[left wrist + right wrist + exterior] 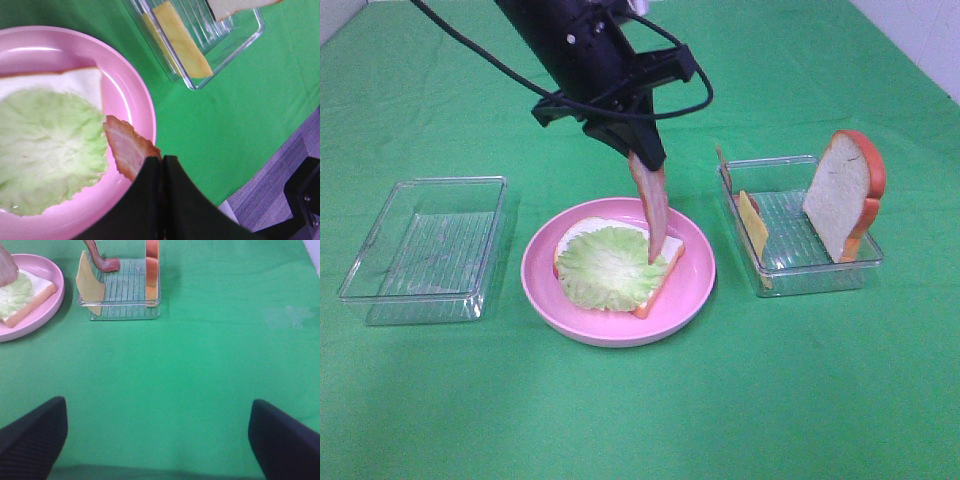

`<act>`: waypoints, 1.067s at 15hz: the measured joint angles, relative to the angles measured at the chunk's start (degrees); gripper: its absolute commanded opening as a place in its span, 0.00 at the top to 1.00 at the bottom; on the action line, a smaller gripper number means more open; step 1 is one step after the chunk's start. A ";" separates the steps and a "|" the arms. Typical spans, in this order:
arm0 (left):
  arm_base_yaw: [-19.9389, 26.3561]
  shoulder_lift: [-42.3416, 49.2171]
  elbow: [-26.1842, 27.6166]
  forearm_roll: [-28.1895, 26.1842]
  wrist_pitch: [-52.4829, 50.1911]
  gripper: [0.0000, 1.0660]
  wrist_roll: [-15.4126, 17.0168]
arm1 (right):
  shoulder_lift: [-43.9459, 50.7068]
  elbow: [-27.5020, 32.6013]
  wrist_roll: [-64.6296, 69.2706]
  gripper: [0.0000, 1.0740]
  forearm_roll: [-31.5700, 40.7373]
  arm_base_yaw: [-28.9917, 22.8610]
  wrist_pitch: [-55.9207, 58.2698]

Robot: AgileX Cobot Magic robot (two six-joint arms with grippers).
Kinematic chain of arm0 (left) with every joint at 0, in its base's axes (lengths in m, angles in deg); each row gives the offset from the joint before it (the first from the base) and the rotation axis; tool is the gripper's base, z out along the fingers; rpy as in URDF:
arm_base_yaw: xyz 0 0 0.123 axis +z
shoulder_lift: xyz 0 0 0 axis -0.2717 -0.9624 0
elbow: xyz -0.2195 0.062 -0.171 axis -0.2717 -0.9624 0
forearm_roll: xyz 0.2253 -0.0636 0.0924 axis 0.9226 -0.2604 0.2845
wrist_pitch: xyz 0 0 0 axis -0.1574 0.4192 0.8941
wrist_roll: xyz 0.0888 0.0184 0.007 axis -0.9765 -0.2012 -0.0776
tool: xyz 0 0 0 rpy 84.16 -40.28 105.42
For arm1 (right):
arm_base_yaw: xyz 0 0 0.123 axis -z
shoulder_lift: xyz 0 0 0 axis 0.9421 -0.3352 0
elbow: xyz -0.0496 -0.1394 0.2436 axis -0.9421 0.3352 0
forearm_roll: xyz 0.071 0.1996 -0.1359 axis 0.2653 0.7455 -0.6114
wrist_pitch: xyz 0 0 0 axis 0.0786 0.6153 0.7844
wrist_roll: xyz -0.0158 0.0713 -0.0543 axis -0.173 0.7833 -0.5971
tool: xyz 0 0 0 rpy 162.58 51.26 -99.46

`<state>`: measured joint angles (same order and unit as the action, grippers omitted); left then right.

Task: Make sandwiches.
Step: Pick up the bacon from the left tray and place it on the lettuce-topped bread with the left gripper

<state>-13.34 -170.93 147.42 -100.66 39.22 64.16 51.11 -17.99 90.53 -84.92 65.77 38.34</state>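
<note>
On the pink plate (695, 285) lies a white bread slice (672, 250) with a ruffled lettuce leaf (605, 268) on top. My left gripper (647, 160) is shut on a pink-red bacon strip (655, 210), which hangs down with its lower end touching the lettuce. The left wrist view shows the closed jaws of the left gripper (162, 162) pinching the bacon (127, 147) over the edge of the lettuce (47, 150). A second bread slice (840, 195), a cheese slice (752, 222) and another bacon strip (100, 259) stand in the right tray (820, 275). My right gripper (157, 440) is open over bare cloth.
An empty clear tray (425, 248) sits left of the plate on the green cloth. In the left wrist view the table's edge and the floor (280, 175) show beyond the cloth, with a dark stand part (305, 195) there.
</note>
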 measured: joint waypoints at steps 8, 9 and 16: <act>-1.38 -8.82 0.00 3.09 0.97 1.00 -4.18 | 0.00 0.00 0.00 0.12 0.00 0.00 0.00; -1.38 -9.57 0.00 5.21 0.97 1.00 -4.24 | 0.00 0.00 0.00 0.12 0.00 0.00 0.00; -1.38 -9.85 0.00 20.57 -4.53 1.00 -4.13 | 0.00 0.00 0.00 0.12 0.00 0.00 0.00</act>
<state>-14.72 -180.78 147.42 -80.09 34.70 60.04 51.11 -17.99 90.53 -84.92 65.77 38.34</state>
